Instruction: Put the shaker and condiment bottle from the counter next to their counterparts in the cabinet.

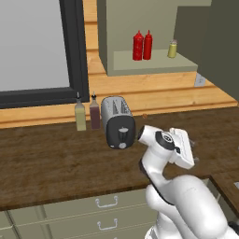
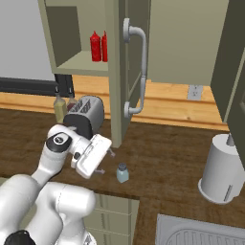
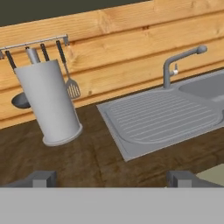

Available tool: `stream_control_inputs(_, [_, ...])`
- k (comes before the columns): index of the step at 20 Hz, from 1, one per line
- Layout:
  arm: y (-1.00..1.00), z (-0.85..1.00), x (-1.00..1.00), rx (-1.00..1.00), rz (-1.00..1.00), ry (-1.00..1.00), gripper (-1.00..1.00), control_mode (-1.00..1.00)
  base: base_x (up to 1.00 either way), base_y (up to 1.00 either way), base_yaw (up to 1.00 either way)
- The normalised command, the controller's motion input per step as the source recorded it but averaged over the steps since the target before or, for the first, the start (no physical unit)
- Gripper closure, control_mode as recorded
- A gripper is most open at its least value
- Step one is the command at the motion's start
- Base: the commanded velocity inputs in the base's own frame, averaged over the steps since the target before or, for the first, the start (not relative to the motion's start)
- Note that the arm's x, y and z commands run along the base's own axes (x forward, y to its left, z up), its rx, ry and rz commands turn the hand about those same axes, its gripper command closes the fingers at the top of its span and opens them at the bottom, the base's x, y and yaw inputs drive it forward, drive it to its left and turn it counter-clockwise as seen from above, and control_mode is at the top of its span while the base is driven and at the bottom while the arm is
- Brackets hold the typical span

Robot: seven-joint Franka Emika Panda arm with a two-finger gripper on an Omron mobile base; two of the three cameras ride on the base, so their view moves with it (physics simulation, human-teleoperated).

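Note:
The pale blue-grey shaker (image 2: 122, 173) stands upright on the dark counter (image 2: 162, 153), near its front edge. My gripper (image 2: 106, 161) hovers just left of it, open and empty, fingers pointing right; it also shows from the other side (image 1: 195, 151). In the hand view the two fingertips (image 3: 41, 178) stand wide apart with nothing between them. The stout red condiment bottle (image 1: 137, 45) stands on the cabinet shelf (image 1: 154, 63), touching or nearly touching the slimmer red bottle (image 1: 148, 44). A yellowish-green shaker (image 1: 172, 49) sits further right on that shelf.
A toaster (image 1: 118, 122) and olive and dark brown bottles (image 1: 80, 115) stand at the back of the counter. The open cabinet door (image 2: 136, 72) hangs over the counter. A paper towel roll (image 2: 221, 168), a sink with drainboard (image 3: 162, 116) and a faucet (image 3: 175, 65) lie to the right.

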Motion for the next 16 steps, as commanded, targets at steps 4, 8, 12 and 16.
stream_control_inputs(4, [-0.15,-0.38,0.00,0.00,0.08,0.00,-1.00,-1.00,0.00,0.00,0.00])
stream_control_inputs(8, [0.00,-0.60,0.00,0.00,0.03,0.01,-1.00,-1.00,0.00,0.00,0.00])
stream_control_inputs(12, [0.00,-0.53,0.00,0.00,0.02,0.01,-1.00,-1.00,0.00,0.00,0.00])
stream_control_inputs(16, [-0.18,-0.43,0.08,0.00,0.04,0.00,-1.00,-1.00,0.00,0.00,0.00])
